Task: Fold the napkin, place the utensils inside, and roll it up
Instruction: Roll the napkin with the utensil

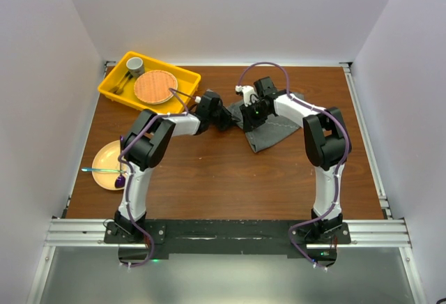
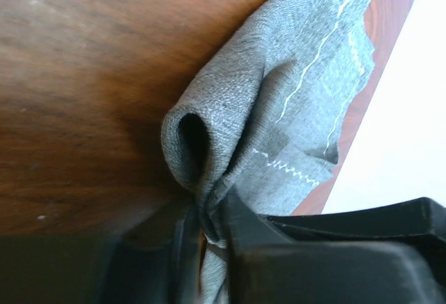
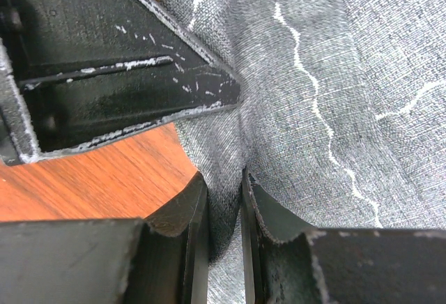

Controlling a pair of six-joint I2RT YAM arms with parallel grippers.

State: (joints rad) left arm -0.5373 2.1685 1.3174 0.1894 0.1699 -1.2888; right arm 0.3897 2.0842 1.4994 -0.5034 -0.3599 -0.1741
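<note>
The grey-green napkin (image 1: 276,134) lies crumpled on the brown table right of centre, its pale stitched line showing in the left wrist view (image 2: 279,88) and the right wrist view (image 3: 334,74). My left gripper (image 1: 230,118) is shut on a bunched corner of it (image 2: 209,219). My right gripper (image 1: 249,117) is shut on a fold of the cloth (image 3: 224,206), close beside the left gripper (image 3: 125,88). A teal-handled utensil (image 1: 103,171) lies on a pale yellow plate (image 1: 104,156) at the left. Dark utensils (image 1: 124,82) lie in the yellow tray (image 1: 182,75).
The yellow tray at the back left also holds a round wooden plate (image 1: 155,86) and a grey cup (image 1: 134,63). A small purple object (image 1: 120,178) sits at the yellow plate's edge. White walls close in the left, back and right.
</note>
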